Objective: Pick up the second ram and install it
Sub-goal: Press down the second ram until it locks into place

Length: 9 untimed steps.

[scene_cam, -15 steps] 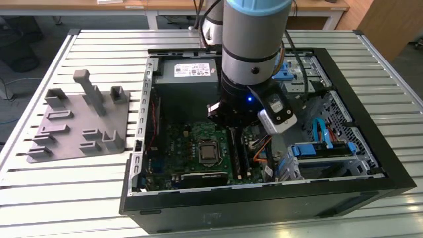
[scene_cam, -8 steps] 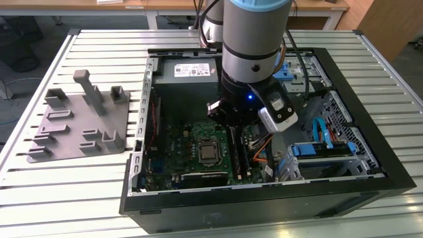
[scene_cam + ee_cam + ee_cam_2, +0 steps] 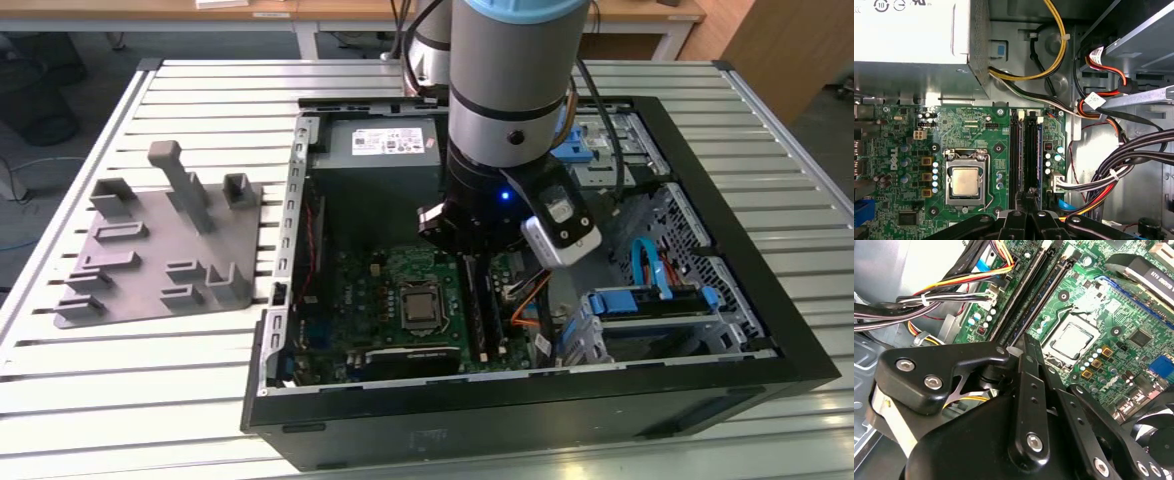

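So, your hand (image 3: 1023, 344) is closed, fingers pinched together, tips down on the ram (image 3: 1037, 297), which lies along a slot (image 3: 1014, 150) right under the hand, stretching away from it.

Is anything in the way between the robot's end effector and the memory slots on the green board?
Nothing visible does. In the first wrist view the end effector sits right over the black memory slots. The coloured cables run beside the slots, not across them. Whether it holds the second ram, I cannot tell.
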### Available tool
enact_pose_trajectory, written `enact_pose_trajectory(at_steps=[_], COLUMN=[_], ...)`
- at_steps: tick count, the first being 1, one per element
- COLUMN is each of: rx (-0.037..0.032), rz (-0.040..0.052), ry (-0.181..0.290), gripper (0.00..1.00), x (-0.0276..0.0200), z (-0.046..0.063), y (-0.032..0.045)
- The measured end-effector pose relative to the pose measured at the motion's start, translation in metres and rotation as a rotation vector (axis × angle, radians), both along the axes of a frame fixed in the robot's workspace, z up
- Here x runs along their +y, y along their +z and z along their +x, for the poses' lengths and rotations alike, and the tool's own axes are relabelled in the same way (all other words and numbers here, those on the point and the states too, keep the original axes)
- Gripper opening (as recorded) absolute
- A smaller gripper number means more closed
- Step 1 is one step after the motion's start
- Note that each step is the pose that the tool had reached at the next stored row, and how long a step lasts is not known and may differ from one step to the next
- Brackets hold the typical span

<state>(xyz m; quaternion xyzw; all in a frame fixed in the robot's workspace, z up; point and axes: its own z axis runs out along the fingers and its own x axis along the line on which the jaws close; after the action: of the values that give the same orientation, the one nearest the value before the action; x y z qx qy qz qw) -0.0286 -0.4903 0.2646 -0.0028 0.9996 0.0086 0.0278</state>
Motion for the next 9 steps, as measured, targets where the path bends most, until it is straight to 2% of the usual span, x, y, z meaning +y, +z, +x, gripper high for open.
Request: enact_pose_trajectory(at_steps=[6, 9], rx=[0.0, 0.0], rz=[-0.0002, 0.0], ry=[0.0, 0.0], gripper=[0.1, 0.1], x=[0.001, 0.0081], z=[0.0, 0.0], y=[-0.0003, -0.0028])
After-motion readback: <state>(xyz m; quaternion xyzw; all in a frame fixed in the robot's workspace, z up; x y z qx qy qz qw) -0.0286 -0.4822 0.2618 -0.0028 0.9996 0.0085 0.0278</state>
